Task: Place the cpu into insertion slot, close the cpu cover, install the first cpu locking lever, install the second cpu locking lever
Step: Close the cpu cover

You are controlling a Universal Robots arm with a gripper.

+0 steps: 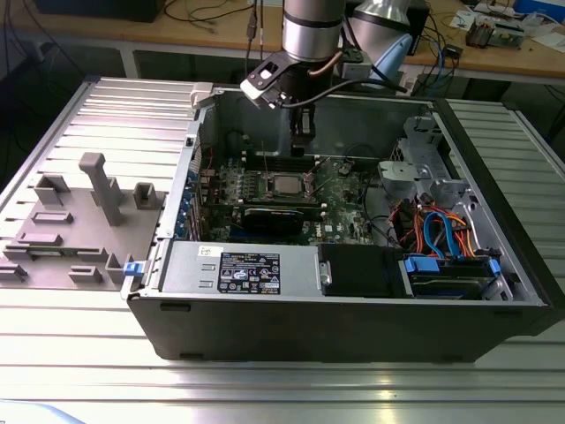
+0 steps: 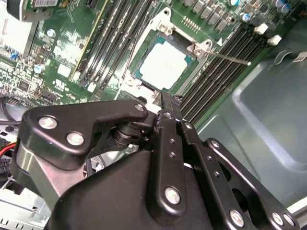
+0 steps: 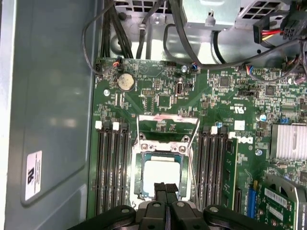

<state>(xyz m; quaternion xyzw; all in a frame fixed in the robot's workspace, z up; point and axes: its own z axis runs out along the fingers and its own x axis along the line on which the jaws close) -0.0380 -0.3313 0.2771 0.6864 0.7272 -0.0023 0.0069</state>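
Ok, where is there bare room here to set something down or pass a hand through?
Bare: the ribbed table in front of the case in the exterior view, and the grey panel beside the memory slots. Crowded: the board around the cpu, right by the hand, and the cables by the drive bay.

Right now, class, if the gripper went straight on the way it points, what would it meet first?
Probably the near edge of the cpu cover, or the cpu it frames: the gripper points down at them with nothing between. Which one is unclear.
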